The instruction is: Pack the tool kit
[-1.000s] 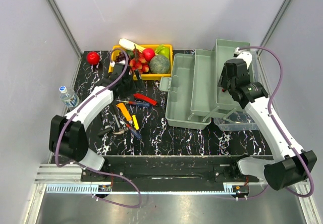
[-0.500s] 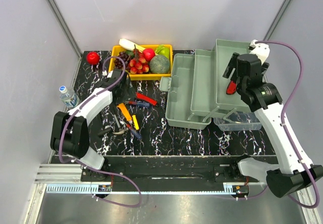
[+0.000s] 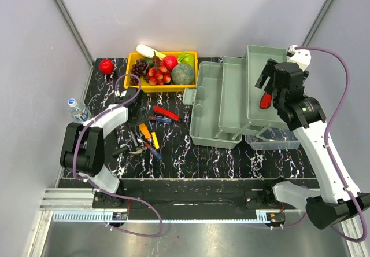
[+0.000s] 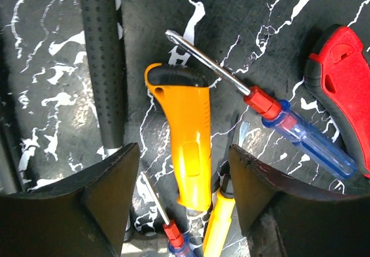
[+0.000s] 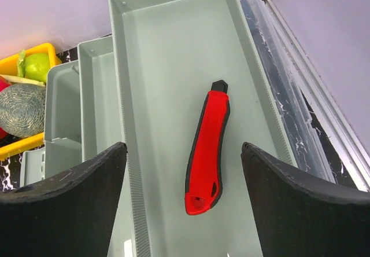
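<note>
Low in the left of the top view, the left gripper (image 4: 182,153) hangs spread open over a smooth orange utility knife (image 4: 188,147) lying on the black, white-veined tabletop (image 4: 52,95). A dimpled black rubber handle (image 4: 104,66) lies to its left and a clear-blue screwdriver (image 4: 300,135) to its right. At centre right stands the matte grey-green toolbox (image 3: 217,118), open. The right gripper (image 5: 182,150), jaws wide and empty, hovers above its long rectangular upper tray (image 5: 167,48), where a slim red utility knife (image 5: 207,147) lies flat. Farthest up sits the yellow fruit tray (image 3: 170,87).
</note>
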Robot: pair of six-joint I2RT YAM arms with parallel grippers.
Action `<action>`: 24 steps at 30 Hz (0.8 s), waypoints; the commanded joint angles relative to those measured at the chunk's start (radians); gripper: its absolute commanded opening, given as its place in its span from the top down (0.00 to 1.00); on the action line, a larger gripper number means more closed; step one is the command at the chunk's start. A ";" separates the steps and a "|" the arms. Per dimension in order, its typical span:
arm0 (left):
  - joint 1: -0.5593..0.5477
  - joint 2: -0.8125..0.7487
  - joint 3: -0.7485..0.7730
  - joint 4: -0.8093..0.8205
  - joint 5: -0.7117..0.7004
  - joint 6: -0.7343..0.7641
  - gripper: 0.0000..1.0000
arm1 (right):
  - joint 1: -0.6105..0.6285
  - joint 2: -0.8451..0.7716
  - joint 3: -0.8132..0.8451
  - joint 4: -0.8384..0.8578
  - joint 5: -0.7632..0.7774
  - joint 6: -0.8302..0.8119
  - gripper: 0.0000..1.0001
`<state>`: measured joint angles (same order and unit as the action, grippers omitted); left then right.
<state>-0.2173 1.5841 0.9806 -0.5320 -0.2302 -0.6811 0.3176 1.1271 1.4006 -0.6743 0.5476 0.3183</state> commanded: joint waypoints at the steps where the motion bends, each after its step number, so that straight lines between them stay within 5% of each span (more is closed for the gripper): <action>1: 0.006 0.056 0.059 0.063 0.020 0.003 0.34 | -0.002 -0.012 0.015 0.042 -0.017 0.001 0.15; 11: 0.027 0.143 0.092 0.072 0.022 0.020 0.51 | -0.002 -0.052 0.001 0.039 -0.005 -0.010 0.15; 15: 0.027 0.154 0.113 0.047 0.009 0.028 0.99 | -0.002 -0.043 0.047 0.039 -0.043 -0.027 0.16; 20: 0.029 0.087 0.133 -0.005 0.002 0.044 1.00 | -0.002 -0.009 0.116 0.053 -0.225 -0.071 0.15; 24: 0.027 -0.044 0.156 -0.045 0.055 0.069 1.00 | -0.002 0.017 0.130 0.085 -0.542 -0.110 0.14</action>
<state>-0.1967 1.7023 1.0679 -0.5453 -0.2119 -0.6453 0.3176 1.1229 1.4830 -0.6521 0.3370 0.2657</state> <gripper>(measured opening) 0.323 0.850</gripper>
